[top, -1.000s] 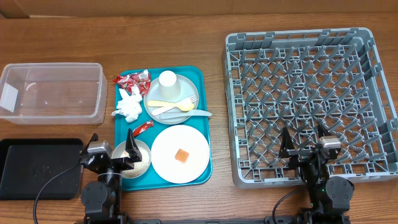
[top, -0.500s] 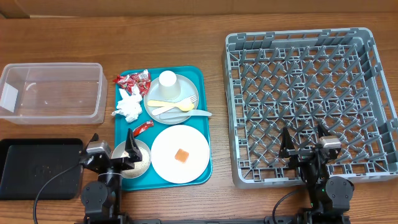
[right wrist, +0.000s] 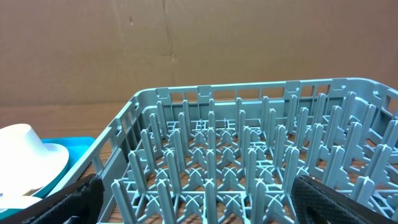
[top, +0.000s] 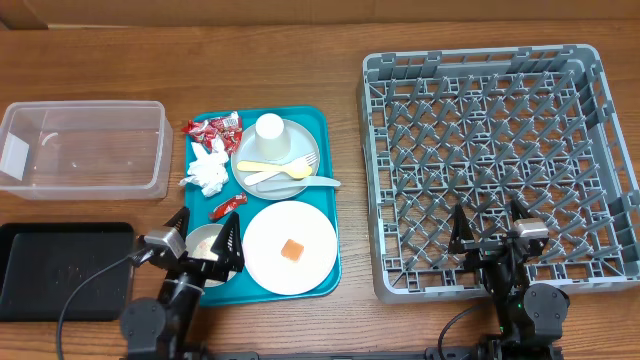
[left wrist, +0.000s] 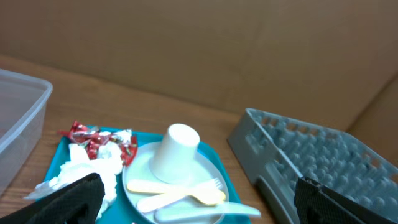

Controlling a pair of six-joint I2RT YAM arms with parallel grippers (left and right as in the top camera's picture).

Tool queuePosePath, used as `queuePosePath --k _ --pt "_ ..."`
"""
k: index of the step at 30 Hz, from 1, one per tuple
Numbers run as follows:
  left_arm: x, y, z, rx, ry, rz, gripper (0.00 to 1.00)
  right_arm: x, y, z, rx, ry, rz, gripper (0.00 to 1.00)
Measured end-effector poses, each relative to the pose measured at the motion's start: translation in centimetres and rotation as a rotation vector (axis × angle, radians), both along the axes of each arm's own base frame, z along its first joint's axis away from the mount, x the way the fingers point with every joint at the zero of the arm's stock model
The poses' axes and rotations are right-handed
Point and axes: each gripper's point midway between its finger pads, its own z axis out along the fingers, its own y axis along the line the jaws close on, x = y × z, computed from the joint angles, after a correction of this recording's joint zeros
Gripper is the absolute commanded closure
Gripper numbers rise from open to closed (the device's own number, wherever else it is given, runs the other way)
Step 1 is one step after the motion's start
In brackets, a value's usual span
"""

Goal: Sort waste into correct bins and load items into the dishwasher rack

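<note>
the left gripper (top: 210,222), wide open and empty, is best centred over the bowl, with the red wrapper (top: 228,207) just beyond it.

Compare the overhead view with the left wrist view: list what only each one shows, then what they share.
Only overhead: the black tray, the white plate carrying an orange cube, the bowl, a lone red wrapper and the right gripper at the rack's near edge.
Only left wrist: the face of the brown cardboard wall behind the table.
Both: the white cup, the grey plate with yellow and white cutlery, the red wrapper pile, the tissue, the teal tray, the clear tub and the rack.
</note>
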Motion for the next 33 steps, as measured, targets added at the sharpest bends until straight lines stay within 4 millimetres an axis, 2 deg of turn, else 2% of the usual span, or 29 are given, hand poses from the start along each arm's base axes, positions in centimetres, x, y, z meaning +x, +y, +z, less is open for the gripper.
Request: queuePosePath --k 1,4,8,12,18,21,23,26,31,33 --pt "-0.4 -0.1 0.6 0.016 0.013 -0.007 0.0 0.0 0.0 0.0 0.0 0.0 0.0 0.0" --pt "-2.4 -0.6 4.0 0.07 0.019 -0.032 0.0 0.0 0.0 0.0 0.0 0.0 0.0 0.0" --pt "-4.6 -1.1 6.9 0.092 0.081 -0.051 0.0 0.0 0.0 0.0 0.0 0.001 0.0 0.0" --pt "-5.3 -1.6 8.7 0.087 0.111 -0.084 0.0 0.0 0.0 0.0 0.0 0.0 0.0 0.0" --pt "-5.7 -3.1 11.9 0.114 -0.003 -0.174 0.0 0.0 0.0 0.0 0.0 0.0 0.0 0.0" --pt "-5.7 -3.5 12.2 0.115 0.014 -0.201 0.0 0.0 0.0 0.0 0.0 0.0 0.0 0.0" --pt "-5.5 -3.5 11.7 0.111 0.087 -0.206 0.0 0.0 0.0 0.0 0.0 0.0 0.0 0.0" --pt "-4.9 -3.0 10.7 0.102 0.251 -0.195 0.0 0.0 0.0 0.0 0.0 0.001 0.0 0.0" --pt "-4.1 -1.1 8.8 0.112 0.571 -0.109 0.0 0.0 0.0 0.0 0.0 0.0 0.0 0.0" --pt "-3.4 -0.6 8.7 0.123 0.636 -0.09 0.0 0.0 0.0 0.0 0.0 0.0 0.0 0.0"
